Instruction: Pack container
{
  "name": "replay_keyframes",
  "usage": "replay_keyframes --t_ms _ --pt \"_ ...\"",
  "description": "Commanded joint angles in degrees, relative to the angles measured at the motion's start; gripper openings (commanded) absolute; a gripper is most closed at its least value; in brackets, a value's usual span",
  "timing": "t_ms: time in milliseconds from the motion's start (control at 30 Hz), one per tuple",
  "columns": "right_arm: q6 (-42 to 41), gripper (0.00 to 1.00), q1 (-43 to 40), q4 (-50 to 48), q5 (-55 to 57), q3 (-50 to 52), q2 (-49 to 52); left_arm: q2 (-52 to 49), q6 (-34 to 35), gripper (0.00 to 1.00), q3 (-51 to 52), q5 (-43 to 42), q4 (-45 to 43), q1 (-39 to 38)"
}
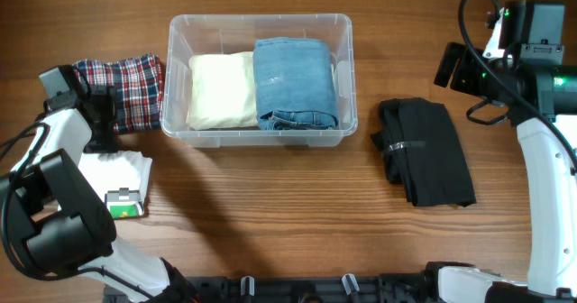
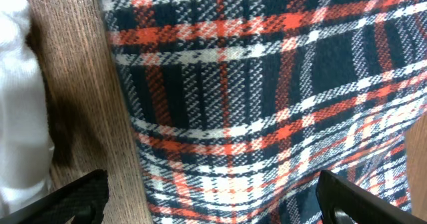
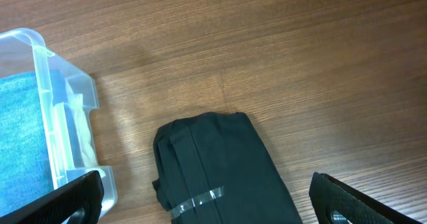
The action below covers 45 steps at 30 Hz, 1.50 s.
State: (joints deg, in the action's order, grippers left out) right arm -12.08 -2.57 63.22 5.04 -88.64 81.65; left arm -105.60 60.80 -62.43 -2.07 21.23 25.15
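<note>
Wide open on the left gripper [image 2: 213, 203], hovering right over the plaid shirt [image 1: 135, 87], holding nothing. Same story on the right gripper [image 3: 210, 204]: spread to the full, empty, above bare wood just far of the black folded garment [image 1: 424, 150].

Over to the container [image 1: 260, 18], sitting centre-far on the table [image 1: 297, 213], already loaded with a cream fold [image 1: 221, 88] on its left and folded jeans [image 1: 296, 82] on its right. Not much floor left in there, by the look of it.

First danger: pinching only the top layer of plaid and pulling the fold open on the lift. Next: clipping the container's left wall, hard against the shirt's right edge or just beside it (cannot tell which), and shoving the bin right.

Mind the white cloth [image 1: 117, 172] near-left, with a small green-and-white item [image 1: 124, 204] on it. Easy to sweep aside on a careless swing.

On the right, beware the clear tape band [image 1: 401, 146] round the black bundle: probably slippery under a fingertip. And stacking onto jeans: likely to ride above the rim and slide off.
</note>
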Motion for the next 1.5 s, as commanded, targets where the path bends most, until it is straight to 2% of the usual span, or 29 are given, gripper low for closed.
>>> replay_keyframes --t_ms 0,300,767,900,1000,1100,1167,1200,1300,1467 --pt "0.7 1.00 -0.2 0.0 1.0 0.3 0.4 -0.4 0.9 1.00 -0.3 0.4 -0.5 0.4" --pt "0.7 1.00 -0.2 0.0 1.0 0.3 0.4 -0.6 1.0 1.00 1.9 2.8 -5.9 0.4" --pt "0.7 1.00 -0.2 0.0 1.0 0.3 0.4 -4.1 0.9 1.00 1.8 3.0 -6.8 0.4" --pt "0.7 1.00 -0.2 0.0 1.0 0.3 0.4 -1.2 -4.0 1.00 1.8 3.0 -6.0 0.9" --pt "0.7 1.00 -0.2 0.0 1.0 0.3 0.4 4.5 -6.9 0.99 1.5 3.2 -6.0 1.1" --pt "0.7 1.00 -0.2 0.0 1.0 0.3 0.4 12.3 -20.0 0.98 0.4 3.2 -7.4 1.1" --pt "0.7 1.00 -0.2 0.0 1.0 0.3 0.4 16.6 -34.2 0.90 -0.3 3.1 -10.2 1.1" --pt "0.7 1.00 -0.2 0.0 1.0 0.3 0.4 18.1 -40.5 0.90 -0.3 3.1 -12.4 1.1" --pt "0.7 1.00 -0.2 0.0 1.0 0.3 0.4 18.6 -48.5 0.95 -0.6 3.0 -14.9 1.8" --pt "0.7 1.00 -0.2 0.0 1.0 0.3 0.4 15.9 -54.8 1.00 -0.6 2.7 -16.9 5.5"
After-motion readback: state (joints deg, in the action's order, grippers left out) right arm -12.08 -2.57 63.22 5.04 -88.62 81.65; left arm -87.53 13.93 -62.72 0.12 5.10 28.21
